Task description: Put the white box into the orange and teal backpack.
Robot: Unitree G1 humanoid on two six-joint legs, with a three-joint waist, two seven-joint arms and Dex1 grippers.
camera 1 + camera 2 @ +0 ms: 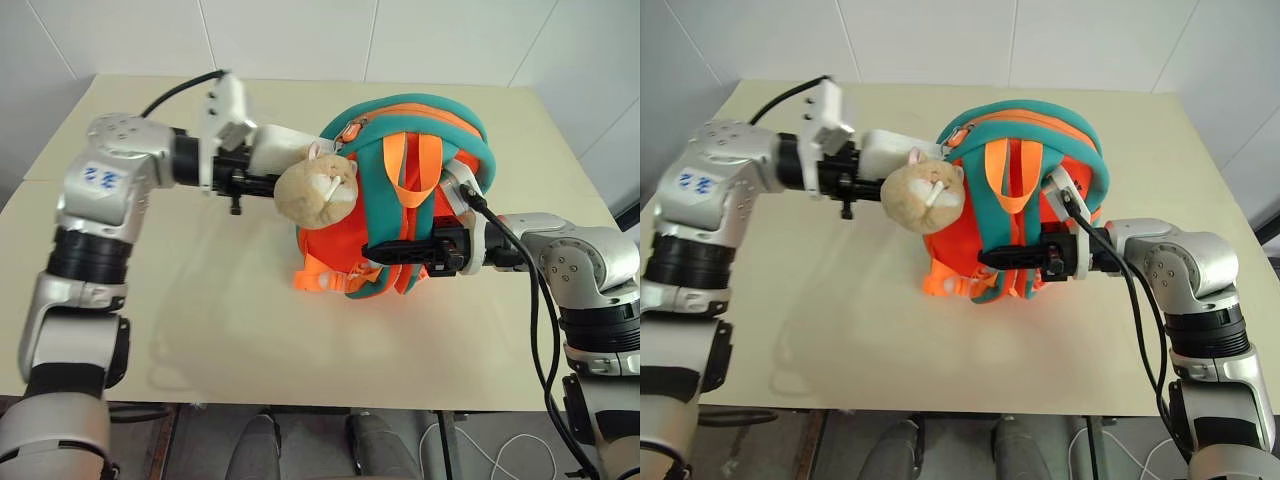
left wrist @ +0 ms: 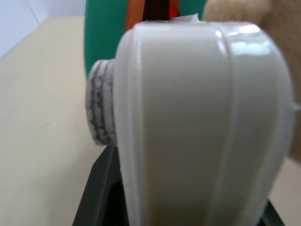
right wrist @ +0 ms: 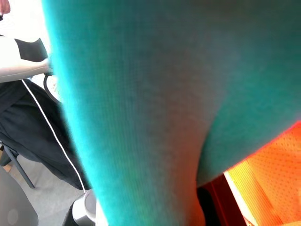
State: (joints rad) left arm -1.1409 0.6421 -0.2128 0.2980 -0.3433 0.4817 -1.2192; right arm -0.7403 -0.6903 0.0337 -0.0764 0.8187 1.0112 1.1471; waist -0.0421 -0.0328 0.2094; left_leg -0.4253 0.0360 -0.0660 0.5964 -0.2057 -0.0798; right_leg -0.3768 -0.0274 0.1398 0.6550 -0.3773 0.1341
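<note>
1. Left eye view: centre-right of the frame, orange and teal backpack (image 1: 405, 200) upright on the beige table (image 1: 200, 320), straps facing the camera, tan plush bear (image 1: 316, 190) hanging at its left side. Upper left of centre, left gripper (image 1: 262, 165) clamped around the white box (image 1: 280, 150), the box's far end hidden behind the bear and right at the backpack's upper left edge. Lower right of centre, right gripper (image 1: 400, 250) pressed shut on a teal strap across the backpack's front.

2. Right eye view: same layout, shifted left; white box (image 1: 885, 150) level, running from the left gripper toward the backpack's top corner, bear overlapping its tip. Right gripper (image 1: 1015, 257) pinching the strap low on the bag.

3. Left wrist view: white box (image 2: 197, 132) close up, held between the dark fingers (image 2: 96, 197); teal and orange fabric in the upper middle, tan plush in the upper right.

4. Right wrist view: teal strap (image 3: 141, 117) close against the lens, orange mesh in the lower right corner; a seated person in dark clothing (image 3: 28, 117) at the left edge.
</note>
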